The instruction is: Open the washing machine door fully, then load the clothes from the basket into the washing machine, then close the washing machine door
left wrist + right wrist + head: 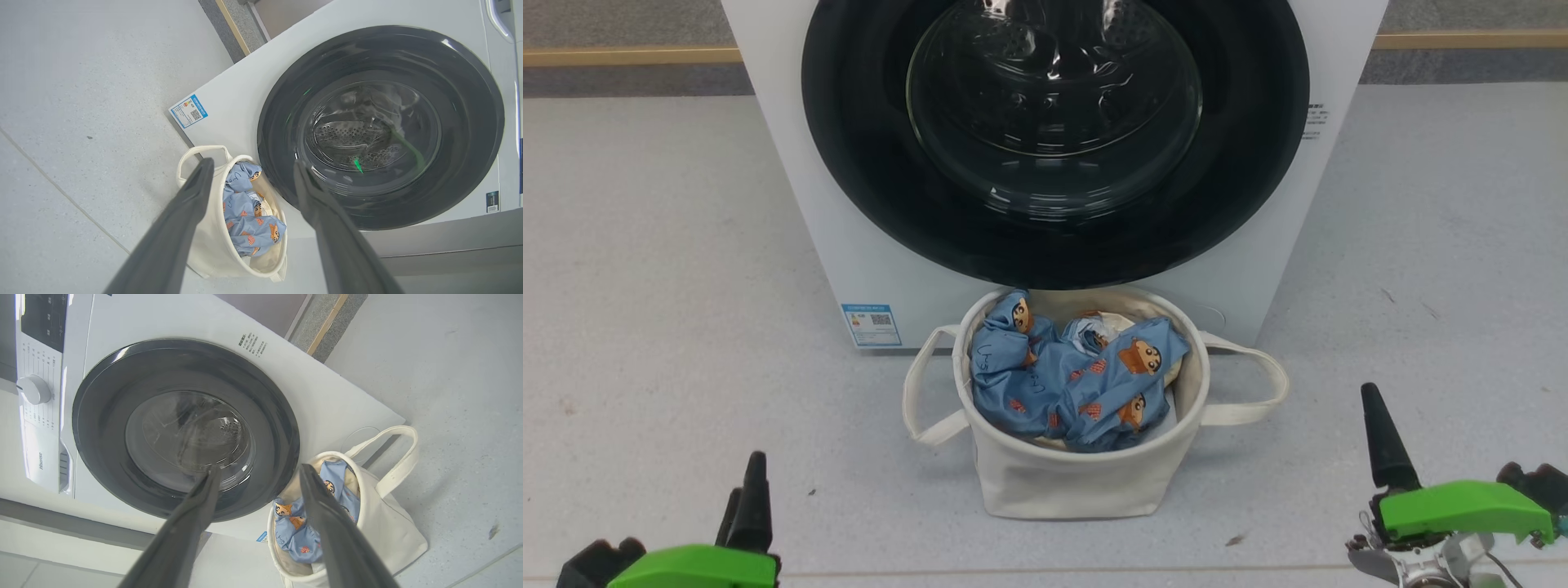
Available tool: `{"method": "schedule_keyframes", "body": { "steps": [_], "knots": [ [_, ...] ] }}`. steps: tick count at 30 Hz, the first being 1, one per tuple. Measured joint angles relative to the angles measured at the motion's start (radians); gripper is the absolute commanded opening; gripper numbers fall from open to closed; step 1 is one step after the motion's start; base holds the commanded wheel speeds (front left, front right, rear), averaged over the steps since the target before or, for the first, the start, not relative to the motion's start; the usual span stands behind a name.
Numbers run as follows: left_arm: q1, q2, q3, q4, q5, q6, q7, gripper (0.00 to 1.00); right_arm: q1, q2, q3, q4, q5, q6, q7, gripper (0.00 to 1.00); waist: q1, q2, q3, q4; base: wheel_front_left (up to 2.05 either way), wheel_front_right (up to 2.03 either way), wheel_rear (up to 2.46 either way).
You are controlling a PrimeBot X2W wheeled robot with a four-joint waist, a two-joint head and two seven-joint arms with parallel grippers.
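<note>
**A:** What takes up the most room?

**B:** The pale grey speckled floor (662, 286). On it stands the washing machine (866, 278), a white front-loader that faces the robot square on.

**A:** And the washing machine door?

**B:** The washing machine door (1054, 122) is closed and lies flat against the front panel. Its wide black rim is glossy. Through the bulging glass you can make out the perforated steel drum behind.

**A:** Where is the basket?

**B:** The basket (1062, 482) stands upright on the floor just in front of the machine, below the bottom of the door. It is cream canvas, and one looped handle sticks out on each side.

**A:** Is anything in it?

**B:** The clothes (1078, 376) are bunched inside, up to about the rim. They are light blue fabric with orange-brown cartoon faces, and a bit of cream cloth shows among them.

**A:** What about the arms?

**B:** Both sit low and near the robot, well apart from the basket. In the left wrist view the left end effector (253, 163) has its two dark fingers spread wide with nothing between them. The right end effector (260, 469) is also spread and holds nothing.

**A:** Any small details?

**B:** A pale dial (34, 389) is on the control panel. A small blue sticker (872, 324) is low on the front, left of the basket.
</note>
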Motion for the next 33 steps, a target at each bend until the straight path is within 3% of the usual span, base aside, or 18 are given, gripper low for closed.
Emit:
{"method": "schedule_keyframes", "body": {
  "steps": [33],
  "knots": [
    [-0.089,0.128,-0.146,-0.008,0.377,0.070,-0.104,1.00,-0.065,-0.002,0.061,-0.047,-0.535,0.000,-0.094,1.00,0.0000,0.0000,-0.002,0.010,0.00,0.00,0.00]
  ]
}}
